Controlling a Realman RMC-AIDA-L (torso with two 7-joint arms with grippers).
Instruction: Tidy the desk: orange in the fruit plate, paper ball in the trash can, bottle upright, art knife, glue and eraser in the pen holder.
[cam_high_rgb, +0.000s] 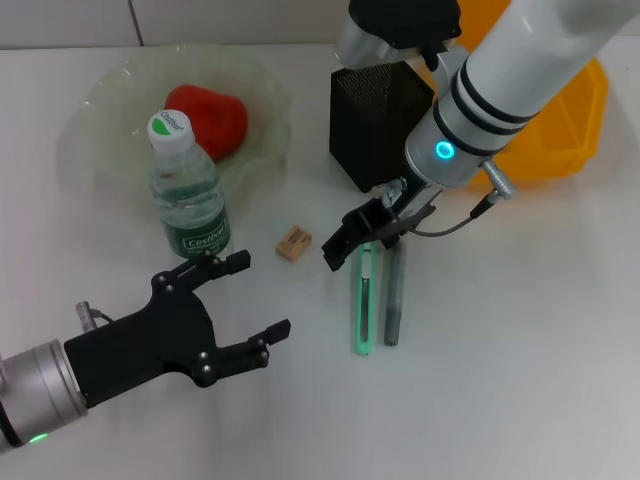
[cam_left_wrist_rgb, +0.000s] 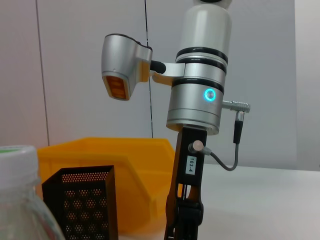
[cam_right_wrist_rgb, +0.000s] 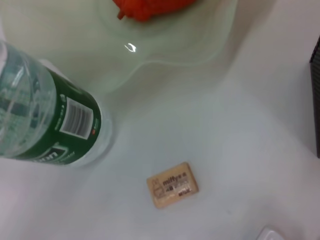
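Left gripper raised, right gripper (cam_high_rgb: 365, 232) low over art knife (cam_high_rgb: 363, 300)

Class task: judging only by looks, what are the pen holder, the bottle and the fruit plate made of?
Pen holder: probably matte black metal mesh, perforated walls. Bottle: clear, glossy plastic, see-through, printed green label. Fruit plate: translucent pale-green glass or plastic; glossy wavy rim.

White desk (cam_high_rgb: 520, 380). Clear bottle (cam_high_rgb: 188, 195) with green label, white-and-green cap. Pale translucent green fruit plate (cam_high_rgb: 100, 110) holding red-orange fruit (cam_high_rgb: 208, 118). Tan eraser (cam_high_rgb: 293, 243) with dark print. Black perforated pen holder (cam_high_rgb: 378, 122). Yellow bin (cam_high_rgb: 575, 120). Green-and-white art knife (cam_high_rgb: 363, 300); grey glue stick (cam_high_rgb: 393, 295).
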